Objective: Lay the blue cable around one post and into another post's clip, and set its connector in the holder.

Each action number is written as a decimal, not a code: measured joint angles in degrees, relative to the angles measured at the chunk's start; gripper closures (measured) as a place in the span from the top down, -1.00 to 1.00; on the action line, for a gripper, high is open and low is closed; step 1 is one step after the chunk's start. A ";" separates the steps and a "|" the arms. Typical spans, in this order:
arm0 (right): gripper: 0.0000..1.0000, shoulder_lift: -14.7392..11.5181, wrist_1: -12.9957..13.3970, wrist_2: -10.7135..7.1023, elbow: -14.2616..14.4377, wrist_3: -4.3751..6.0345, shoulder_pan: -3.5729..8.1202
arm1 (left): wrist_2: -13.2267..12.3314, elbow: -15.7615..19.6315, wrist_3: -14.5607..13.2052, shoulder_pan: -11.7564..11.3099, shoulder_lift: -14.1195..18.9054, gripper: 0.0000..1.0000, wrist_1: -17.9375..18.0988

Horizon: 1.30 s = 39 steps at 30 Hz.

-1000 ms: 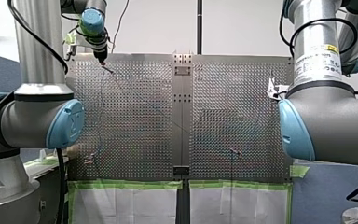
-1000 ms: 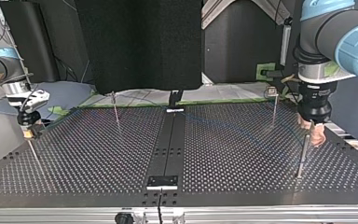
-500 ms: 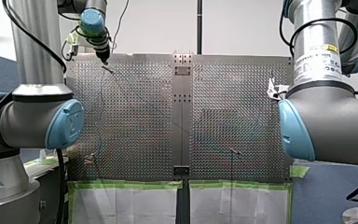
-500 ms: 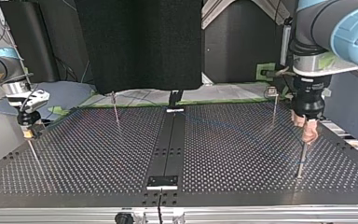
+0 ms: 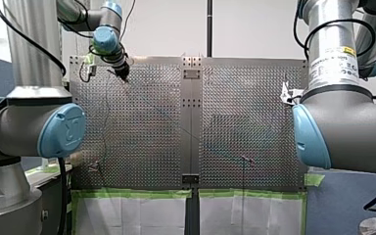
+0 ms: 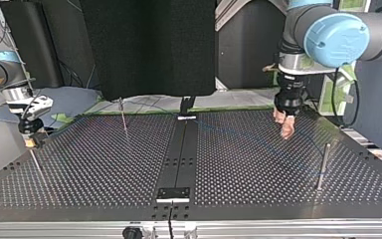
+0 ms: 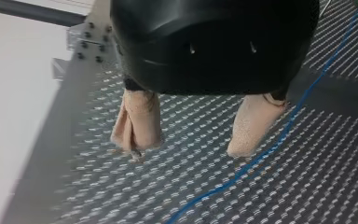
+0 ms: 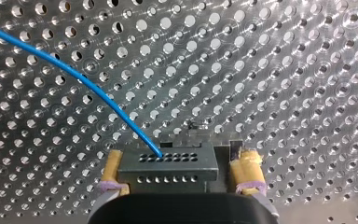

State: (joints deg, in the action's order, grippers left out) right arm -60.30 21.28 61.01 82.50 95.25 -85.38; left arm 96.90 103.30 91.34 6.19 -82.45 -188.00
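Note:
Through the left wrist view the blue cable (image 7: pixel 279 140) runs over the perforated plate, just outside one beige pad of my left gripper (image 7: pixel 186 147). That gripper is open, with nothing between its fingers. In the top view it (image 6: pixel 284 127) hangs above the plate, beyond the thin post (image 6: pixel 322 167) at the right. My right gripper (image 8: pixel 179 156) stands open, its yellow-padded fingers (image 8: pixel 246 169) straddling the dark connector (image 8: pixel 168 165). The cable (image 8: pixel 98 93) enters the connector's upper row of holes. In the top view my right gripper (image 6: pixel 30 140) is at the far left.
Another thin post (image 6: pixel 123 115) stands toward the far left of the plate, and a slanted pin (image 6: pixel 36 164) shows below my right gripper. A dark centre strip (image 6: pixel 181 159) splits the perforated table. Green tape lines the near edge (image 5: pixel 137 194) in the front view.
My left gripper has lifted off the post at the top view's right and moved away from it, leftward and toward the far side. My right gripper has not moved.

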 joint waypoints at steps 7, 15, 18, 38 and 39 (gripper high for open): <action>1.00 0.00 0.00 0.00 0.00 0.00 0.00 | 0.79 3.47 1.52 3.47 -3.46 1.00 3.47; 1.00 0.00 0.00 0.00 0.00 0.00 0.00 | 1.03 7.49 1.87 7.50 -7.50 1.00 7.49; 1.00 0.00 0.00 -0.01 0.00 0.00 0.00 | 1.05 8.92 1.88 8.92 -8.92 1.00 8.93; 1.00 0.00 0.00 0.00 0.00 0.00 0.00 | 2.87 19.14 9.21 18.64 -19.14 1.00 19.17; 1.00 0.00 0.00 -0.01 0.00 0.00 0.00 | 3.07 19.67 9.73 18.79 -19.67 1.00 19.68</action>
State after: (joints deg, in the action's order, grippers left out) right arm -60.30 21.28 61.01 82.50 95.25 -85.38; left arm 99.96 122.97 101.07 24.98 -102.12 -168.33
